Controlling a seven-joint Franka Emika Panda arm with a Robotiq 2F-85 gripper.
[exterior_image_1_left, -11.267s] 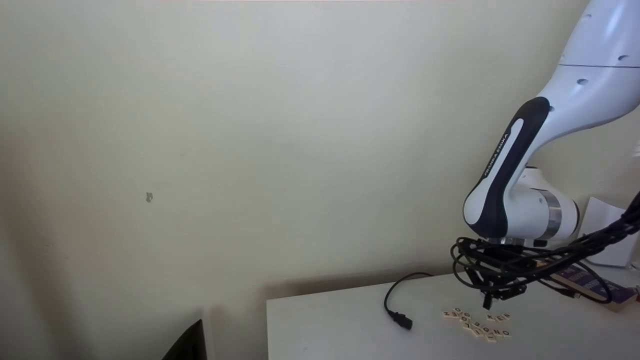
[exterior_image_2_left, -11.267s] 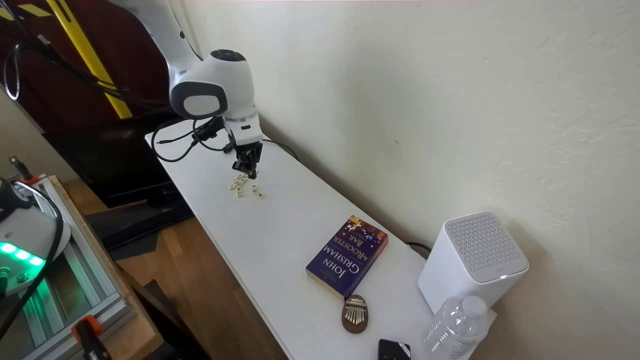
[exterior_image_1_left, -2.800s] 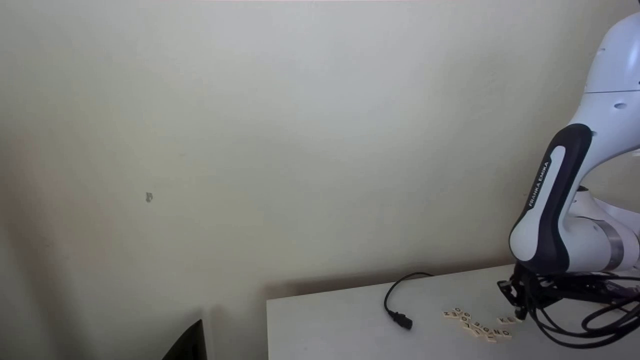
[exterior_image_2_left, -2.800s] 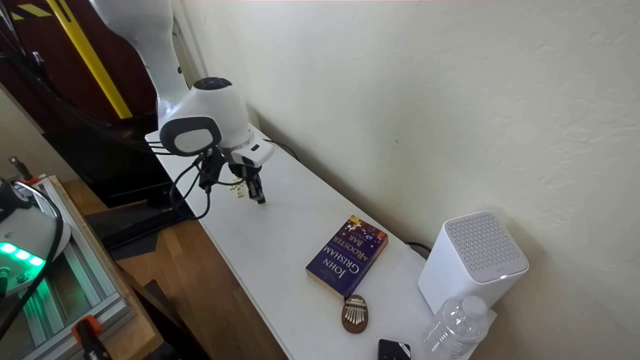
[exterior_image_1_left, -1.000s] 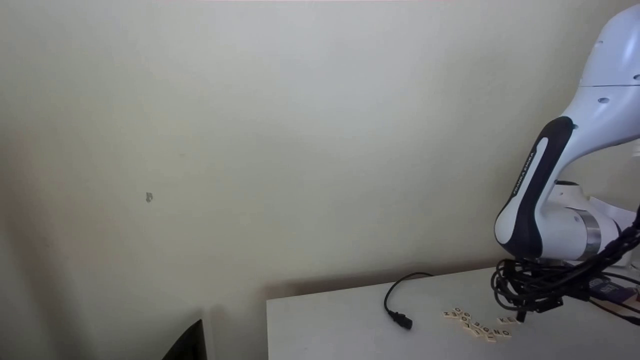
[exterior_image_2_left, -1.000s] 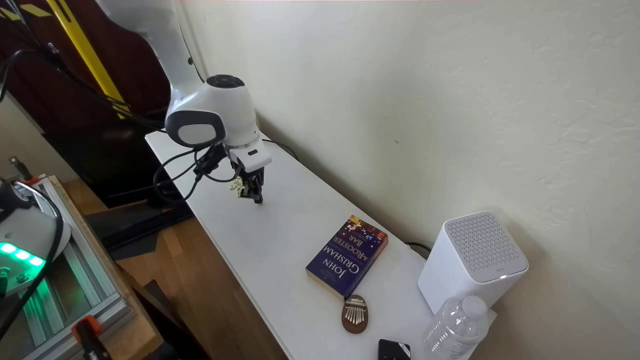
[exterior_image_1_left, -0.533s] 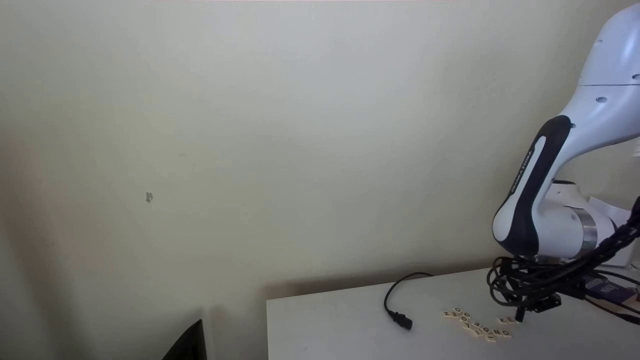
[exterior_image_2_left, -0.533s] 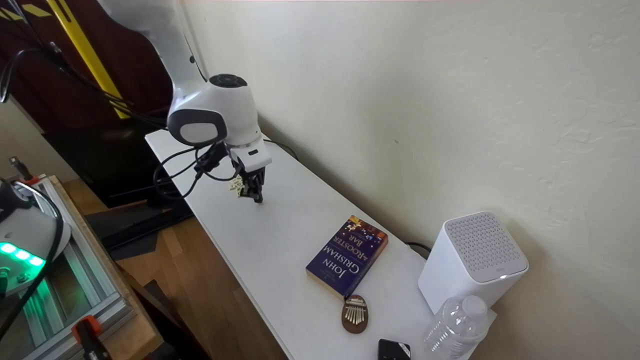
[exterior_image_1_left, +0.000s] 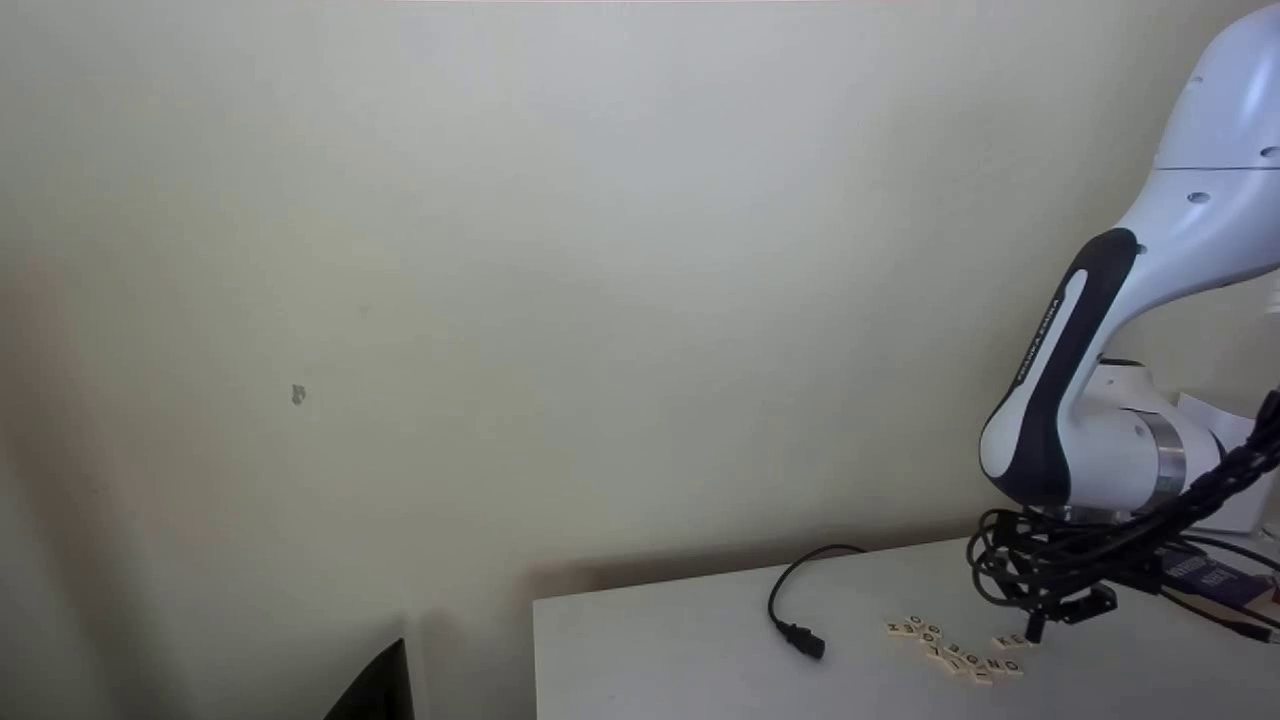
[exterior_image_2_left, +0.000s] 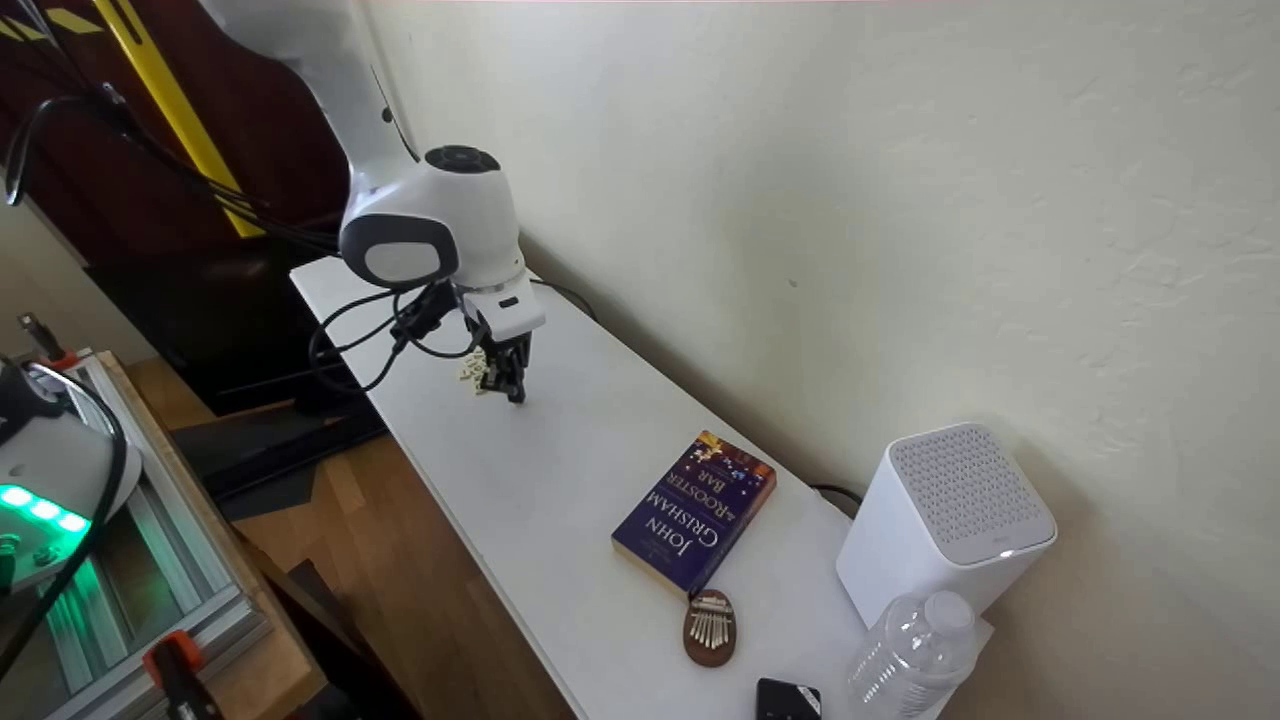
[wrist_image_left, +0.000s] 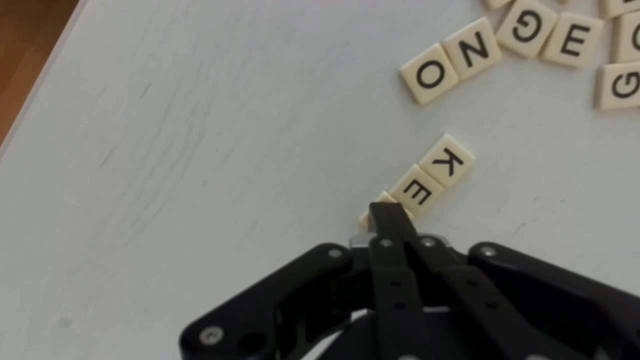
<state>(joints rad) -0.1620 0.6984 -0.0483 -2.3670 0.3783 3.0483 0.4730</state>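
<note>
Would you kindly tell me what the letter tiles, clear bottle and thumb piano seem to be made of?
Letter tiles: smooth cream plastic, most likely, given their even colour without visible grain; painted wood is possible.
Bottle: probably glossy clear plastic; it is see-through with ridged sides.
Thumb piano: perhaps varnished wood, judging by its brown colour, though no grain shows; its silvery tines look metallic.

The letter tiles (wrist_image_left: 447, 160) are cream with black capitals, the table (exterior_image_2_left: 560, 450) white, the jaws black. The dark blue book (exterior_image_2_left: 693, 513) has white lettering and orange-gold speckles, the brown thumb piano (exterior_image_2_left: 710, 629) silvery keys, the white box (exterior_image_2_left: 940, 515) a grey dotted top.
</note>
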